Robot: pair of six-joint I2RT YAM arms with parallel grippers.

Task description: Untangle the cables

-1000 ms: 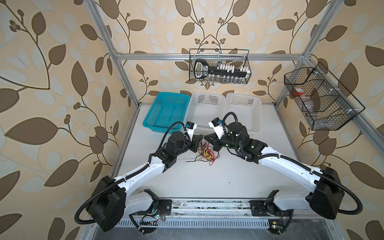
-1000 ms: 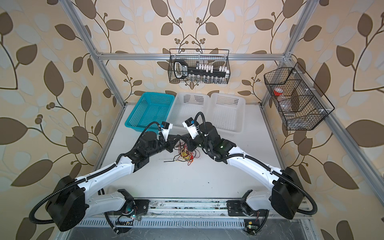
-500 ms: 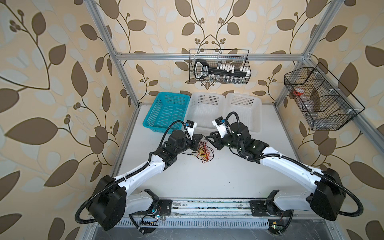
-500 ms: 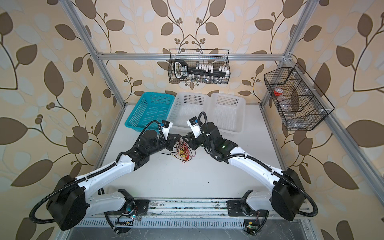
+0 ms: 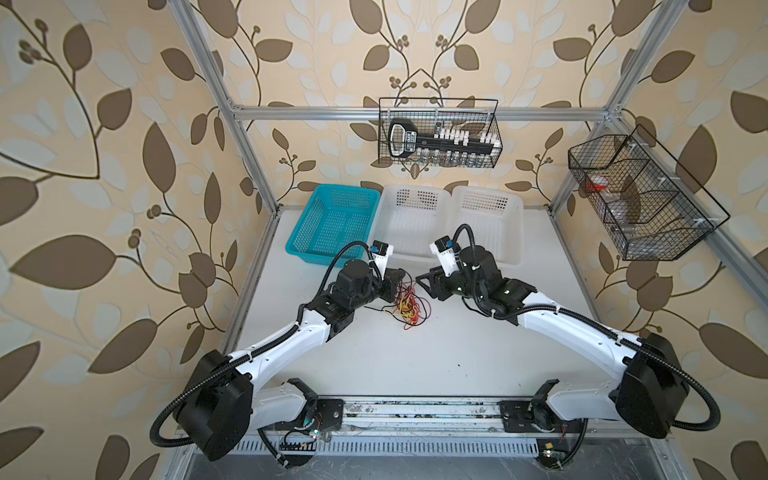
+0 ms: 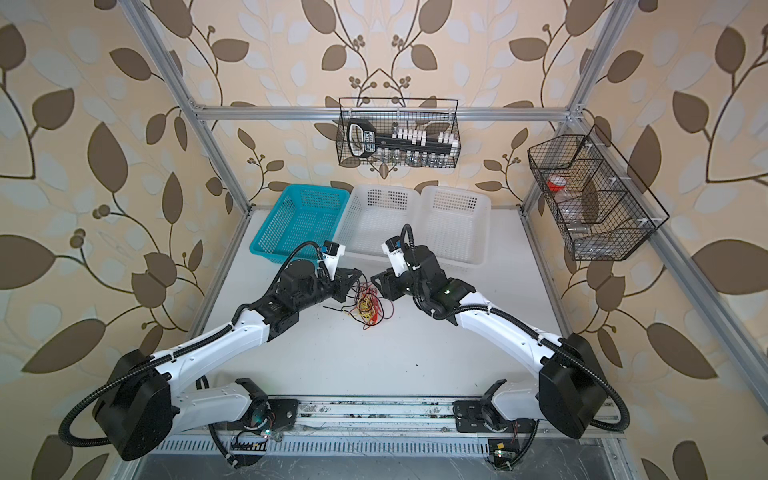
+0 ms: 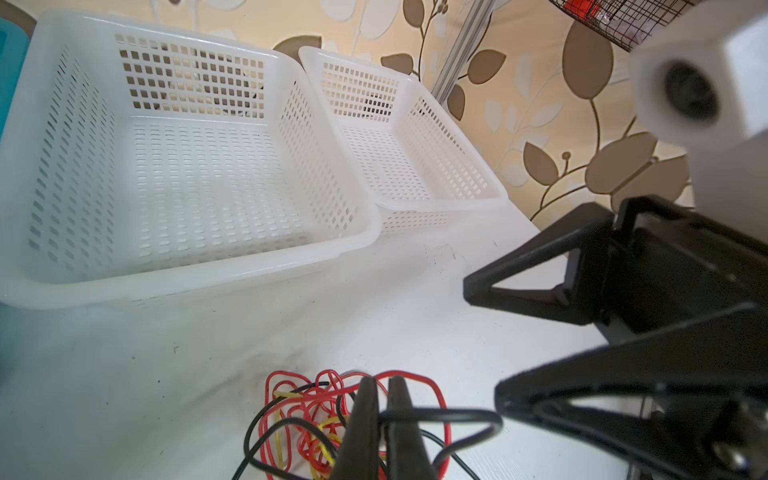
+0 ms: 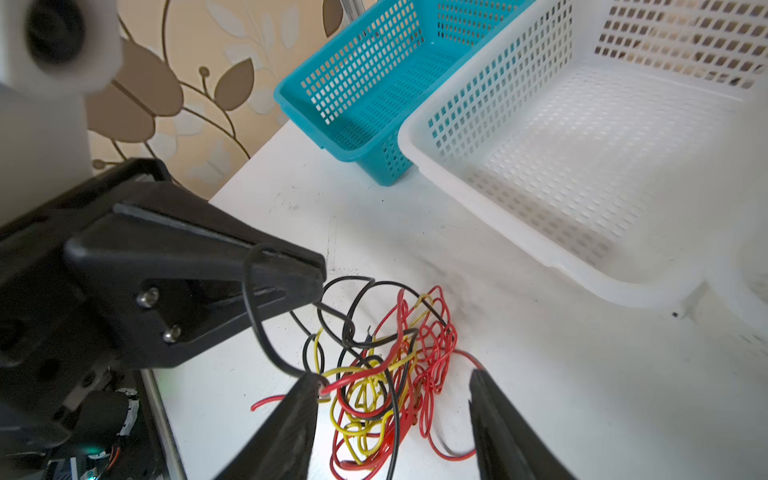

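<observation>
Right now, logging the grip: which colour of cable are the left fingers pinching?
The black cable, clamped between the shut left fingers; red cables and yellow cables sit ungripped in the tangle.

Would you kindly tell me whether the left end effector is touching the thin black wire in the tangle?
Touching. The left wrist view shows the left end effector shut, with the thin black wire running out from between its jaws.

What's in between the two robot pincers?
The cables, a red, yellow and black tangle, lie between left pincer and right pincer, in both top views.
</observation>
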